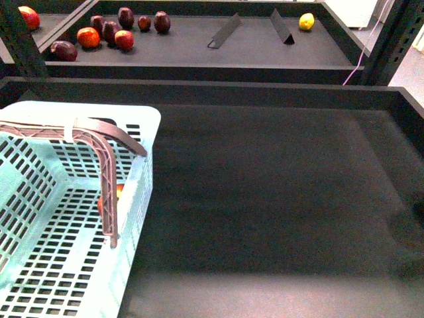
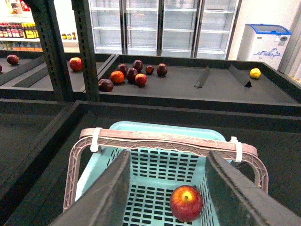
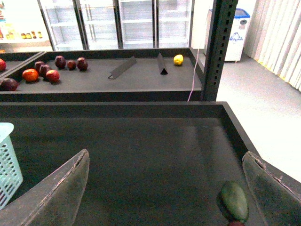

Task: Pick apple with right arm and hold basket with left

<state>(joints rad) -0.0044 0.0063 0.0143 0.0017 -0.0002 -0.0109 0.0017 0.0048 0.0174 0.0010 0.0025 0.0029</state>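
Apple [image 2: 186, 203] inside basket [image 2: 155, 128] — dark fruits [image 1: 109, 30] well beyond.

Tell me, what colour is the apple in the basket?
Glossy red apple with a yellow-orange patch around its stem; clearest in the left wrist view.

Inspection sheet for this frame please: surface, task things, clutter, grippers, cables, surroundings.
Surface: dark shelf tray, bare beside the basket.
Job's things: apple lies inside the aqua basket; handles zip-tied together.
Clutter: green fruit near the right gripper; fruit cluster and yellow fruit on the rear tray.
Grippers: left gripper open above the basket; right gripper open, empty.
Cables: pink cord by the post.
Surroundings: glass-door fridges, chest freezer.
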